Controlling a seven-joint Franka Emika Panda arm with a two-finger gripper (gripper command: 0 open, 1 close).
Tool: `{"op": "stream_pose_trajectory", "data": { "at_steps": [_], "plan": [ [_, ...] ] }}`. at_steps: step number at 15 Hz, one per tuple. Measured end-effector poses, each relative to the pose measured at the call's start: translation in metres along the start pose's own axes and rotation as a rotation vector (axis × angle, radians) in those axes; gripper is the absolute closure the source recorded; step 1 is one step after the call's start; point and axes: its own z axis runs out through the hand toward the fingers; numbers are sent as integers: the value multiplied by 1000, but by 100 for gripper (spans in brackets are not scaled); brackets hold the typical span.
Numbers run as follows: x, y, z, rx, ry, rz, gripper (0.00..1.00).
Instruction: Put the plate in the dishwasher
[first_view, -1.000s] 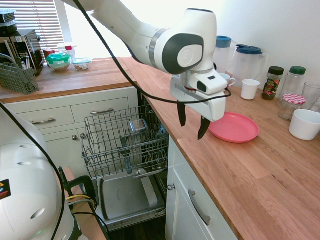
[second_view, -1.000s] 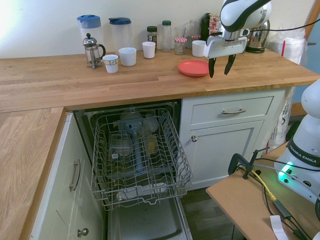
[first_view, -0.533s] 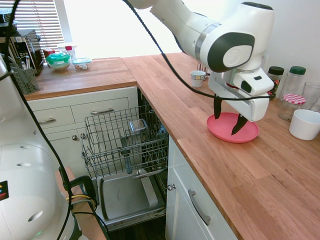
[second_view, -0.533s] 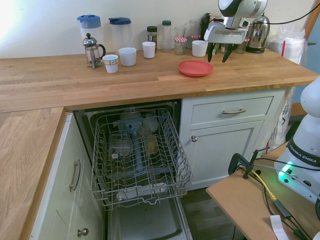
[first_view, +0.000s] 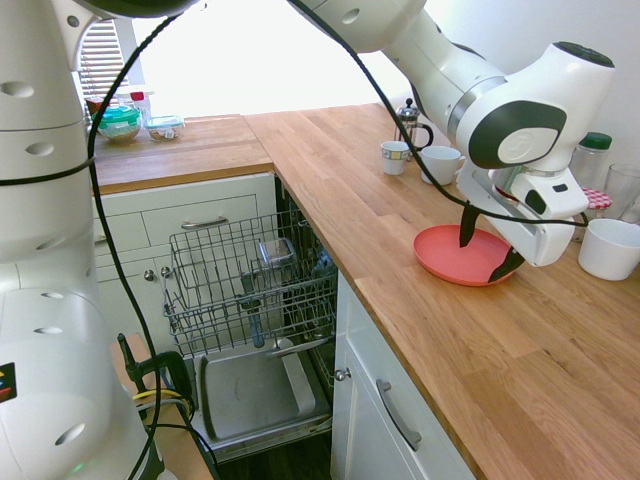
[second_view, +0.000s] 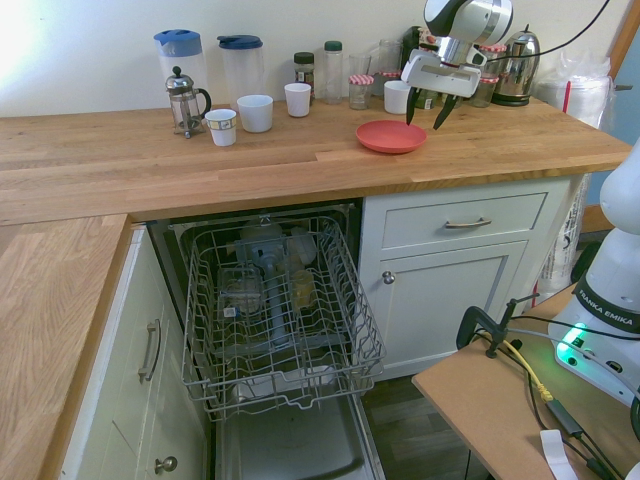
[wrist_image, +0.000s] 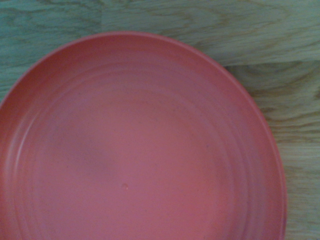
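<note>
The round, flat, coral-pink plastic plate (first_view: 463, 256) lies on the smooth wooden bench (first_view: 520, 370), near its front edge and above a white cabinet drawer. In the wrist view the plate (wrist_image: 135, 145) fills almost the whole picture. It looks mostly matte, with faint rings and a low raised rim, and the wood grain shows beside it.

The white robot arm's end effector (first_view: 486, 250) hangs well above the plate, pointing down. Its two thin black fingers (first_view: 467, 226) stand wide apart and hold nothing. In the second exterior view the end effector (second_view: 425, 111) sits above the far edge of the plate (second_view: 390, 137).

The built-in dishwasher (second_view: 275, 330) is open under the bench, well apart from the plate. Its grey wire rack (first_view: 250, 280) is pulled out, and the grey metal door (first_view: 255, 390) lies flat below it.

A white round bowl (first_view: 608, 248) stands near the plate. White mugs (second_view: 255, 112), a glass coffee press (second_view: 185, 100) and clear jugs with blue lids (second_view: 180, 55) stand along the wall.
</note>
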Motion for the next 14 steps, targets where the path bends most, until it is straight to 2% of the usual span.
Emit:
{"op": "stream_pose_trajectory", "data": {
  "at_steps": [7,8,14],
  "plan": [
    [22,-1,25,20,-55,20,0],
    [23,0,26,24,-60,20,100],
    [25,-2,32,33,-74,4,100]
  ]
}}
